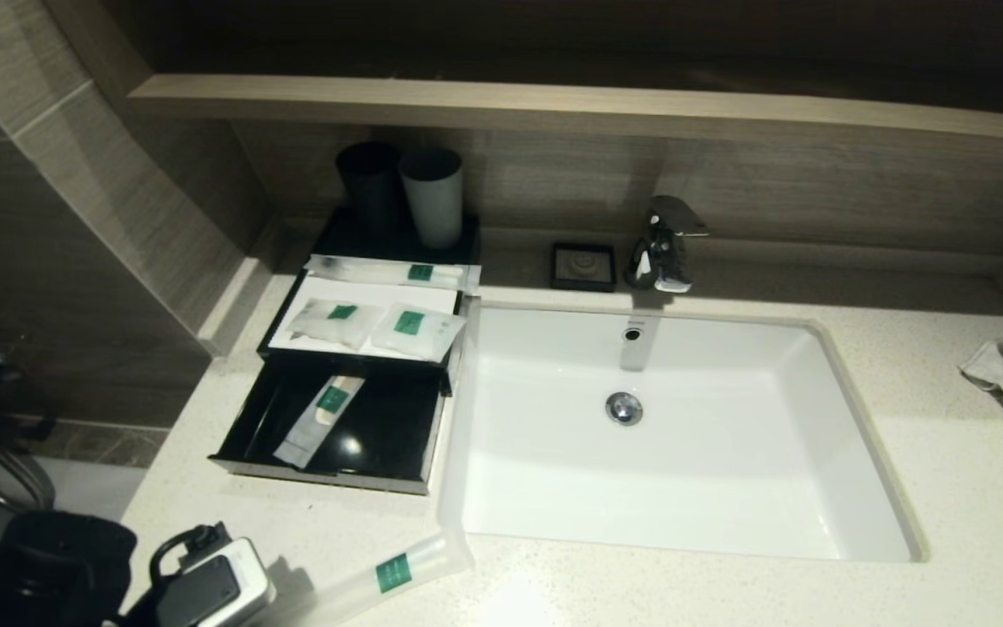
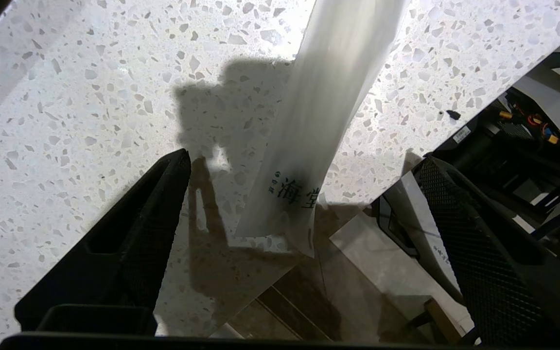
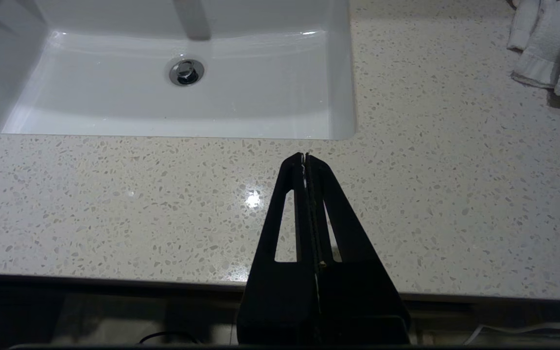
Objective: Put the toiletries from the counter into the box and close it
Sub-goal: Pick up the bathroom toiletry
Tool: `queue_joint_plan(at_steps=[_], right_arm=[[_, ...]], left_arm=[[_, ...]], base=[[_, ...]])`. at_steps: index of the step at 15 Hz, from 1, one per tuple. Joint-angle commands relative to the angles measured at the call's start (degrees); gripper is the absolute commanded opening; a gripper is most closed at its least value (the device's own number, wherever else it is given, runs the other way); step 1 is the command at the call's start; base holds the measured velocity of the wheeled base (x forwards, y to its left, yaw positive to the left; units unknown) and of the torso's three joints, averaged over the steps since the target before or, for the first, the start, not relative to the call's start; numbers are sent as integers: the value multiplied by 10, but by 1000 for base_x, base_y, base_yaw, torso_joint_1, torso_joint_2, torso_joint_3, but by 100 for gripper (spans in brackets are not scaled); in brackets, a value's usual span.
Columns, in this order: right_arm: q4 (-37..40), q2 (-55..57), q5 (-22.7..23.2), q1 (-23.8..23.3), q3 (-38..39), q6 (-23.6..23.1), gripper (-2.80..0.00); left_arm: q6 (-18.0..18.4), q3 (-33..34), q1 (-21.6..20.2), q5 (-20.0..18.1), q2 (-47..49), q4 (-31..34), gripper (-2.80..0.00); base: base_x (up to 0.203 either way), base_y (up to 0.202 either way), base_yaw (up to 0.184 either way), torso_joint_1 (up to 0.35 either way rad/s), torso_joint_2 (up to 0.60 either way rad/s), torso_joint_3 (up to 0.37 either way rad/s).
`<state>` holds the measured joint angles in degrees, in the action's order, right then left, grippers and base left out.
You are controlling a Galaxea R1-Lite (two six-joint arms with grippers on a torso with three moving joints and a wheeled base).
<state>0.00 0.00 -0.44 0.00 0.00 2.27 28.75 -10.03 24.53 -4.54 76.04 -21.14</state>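
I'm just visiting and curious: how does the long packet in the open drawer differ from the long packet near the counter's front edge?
The drawer packet lies inside the box's open drawer; the counter packet lies out on the counter.
The drawer packet shows a tan item inside; the counter packet looks plain frosted white.
The left gripper, fingers open, is at the counter packet's end; nothing is near the drawer packet.
Both are long, slim, and carry a green label.

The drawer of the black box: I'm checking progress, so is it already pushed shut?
No. In the head view the drawer stands pulled out from the box, with one slim packet lying inside it.
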Motion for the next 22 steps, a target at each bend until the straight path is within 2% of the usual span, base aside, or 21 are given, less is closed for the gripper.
queue_joint_plan(at_steps=[1, 3, 4, 5, 13, 22], right_arm=[[0, 1, 0, 0, 0, 0, -280], [0, 1, 0, 0, 0, 0, -280], [0, 1, 0, 0, 0, 0, -280], [0, 1, 0, 0, 0, 0, -280], [0, 1, 0, 0, 0, 0, -280], [0, 1, 0, 0, 0, 0, -280]], left_arm=[[2, -1, 0, 0, 5, -1, 0], [2, -1, 1, 1, 8, -2, 0], [2, -1, 0, 1, 9, -2, -270], [2, -2, 1, 1, 9, -2, -280], [2, 6, 0, 1, 13, -2, -280], [4, 5, 9, -5, -48, -1, -280]], base=[[0, 0, 0, 0, 0, 0], [0, 0, 0, 0, 0, 0], [0, 0, 0, 0, 0, 0], [0, 0, 0, 0, 0, 0], [0, 0, 0, 0, 0, 0], [0, 0, 0, 0, 0, 0]])
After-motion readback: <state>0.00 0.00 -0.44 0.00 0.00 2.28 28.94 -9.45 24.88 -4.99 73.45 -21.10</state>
